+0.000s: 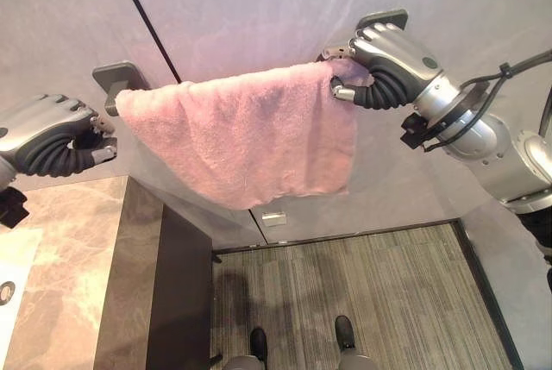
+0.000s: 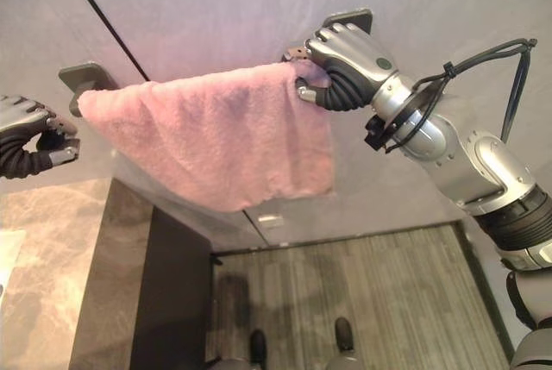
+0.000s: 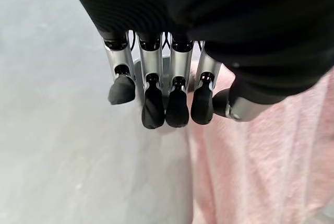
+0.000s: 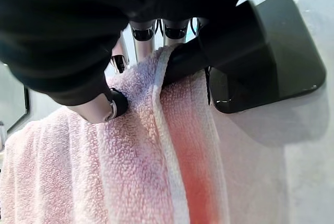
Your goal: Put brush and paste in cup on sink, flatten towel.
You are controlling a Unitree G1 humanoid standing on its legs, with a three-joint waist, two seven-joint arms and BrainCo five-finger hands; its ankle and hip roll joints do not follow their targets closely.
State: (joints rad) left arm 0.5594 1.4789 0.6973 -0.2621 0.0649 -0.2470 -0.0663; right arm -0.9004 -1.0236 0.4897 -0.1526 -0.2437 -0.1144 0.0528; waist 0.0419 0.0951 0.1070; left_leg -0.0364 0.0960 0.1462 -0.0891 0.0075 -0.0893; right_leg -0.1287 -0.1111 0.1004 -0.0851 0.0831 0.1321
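So my right hand [image 1: 390, 61] is curled around the right end of the pink towel [image 1: 246, 137], thumb pinching the cloth right beside the dark wall bracket [image 4: 271, 57]. From there the towel runs leftward along the rail, drooping unevenly. My left hand [image 1: 53, 135] hangs just off its left end, fingers curled on nothing. I reckon that's the nearer hand for tugging the left side flat.
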